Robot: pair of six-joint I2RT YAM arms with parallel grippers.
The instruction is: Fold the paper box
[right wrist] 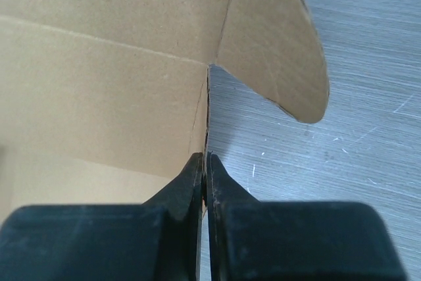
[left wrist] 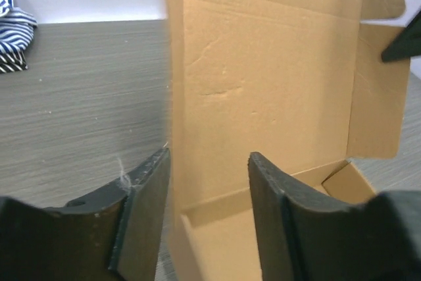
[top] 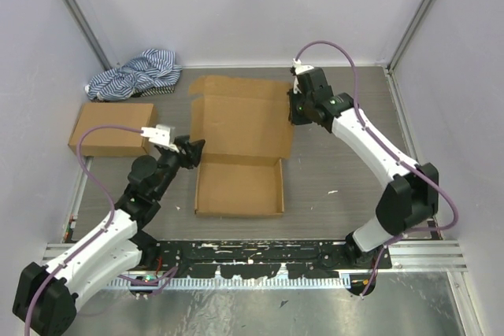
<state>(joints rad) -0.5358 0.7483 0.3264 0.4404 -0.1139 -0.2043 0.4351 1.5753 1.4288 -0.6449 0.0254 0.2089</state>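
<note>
**Paper box** [top: 240,147], plain brown cardboard, at the middle of the desk [top: 339,167]. Its near half stands folded as a shallow open tray [top: 239,190]. The lid panel [top: 240,116] stands raised behind the tray.

The right arm's fingers [right wrist: 191,185] are pressed together, pinching the thin edge of the lid's right side flap, beside a rounded tab [right wrist: 273,51].

The left arm's fingers [left wrist: 148,189] are spread at the tray's far left corner. The box's left edge shows between them; contact cannot be told.

A closed cardboard box [top: 112,129] lies to the left, apart. A blue-white striped cloth [top: 134,74] is crumpled behind it.
</note>
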